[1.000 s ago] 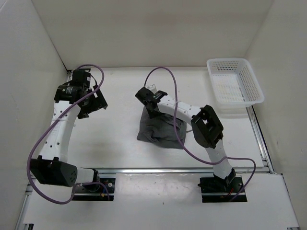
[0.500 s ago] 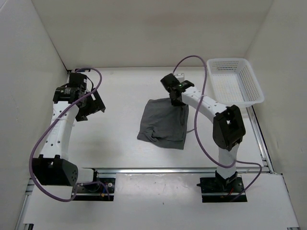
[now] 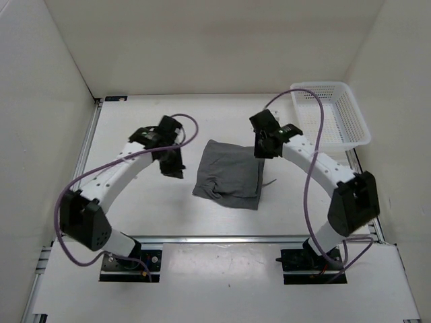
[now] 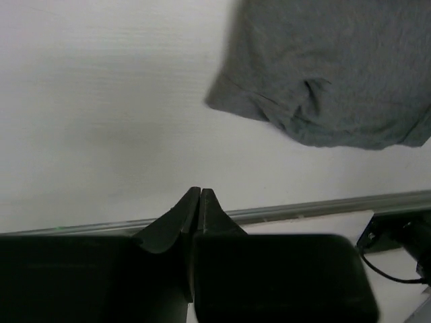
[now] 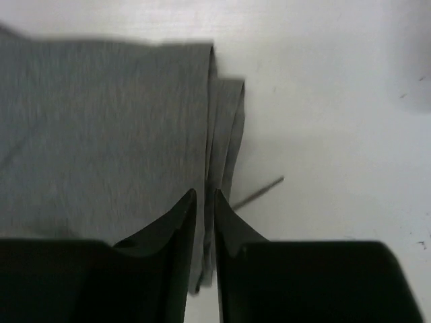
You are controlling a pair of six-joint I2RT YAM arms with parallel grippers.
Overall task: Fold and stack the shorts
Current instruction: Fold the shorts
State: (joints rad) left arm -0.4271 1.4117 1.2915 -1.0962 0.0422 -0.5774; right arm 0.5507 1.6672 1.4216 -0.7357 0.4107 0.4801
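As they lie folded flat at mid-table, the shorts (image 3: 229, 176) are nearest the arm bases. Just left of them hangs the left gripper (image 3: 174, 168), its jaws pressed together and empty. Slightly farther, the right gripper (image 3: 262, 149) hovers over their far right corner, jaws parted by a narrow slit. A white basket (image 3: 330, 114) sits far right, well apart.

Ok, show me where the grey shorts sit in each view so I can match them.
Top external: shorts in the middle of the picture.
Left wrist: shorts at upper right.
Right wrist: shorts filling the left half.
Shared landmark: the drawstring end beside them, seen in the top and right wrist views only.
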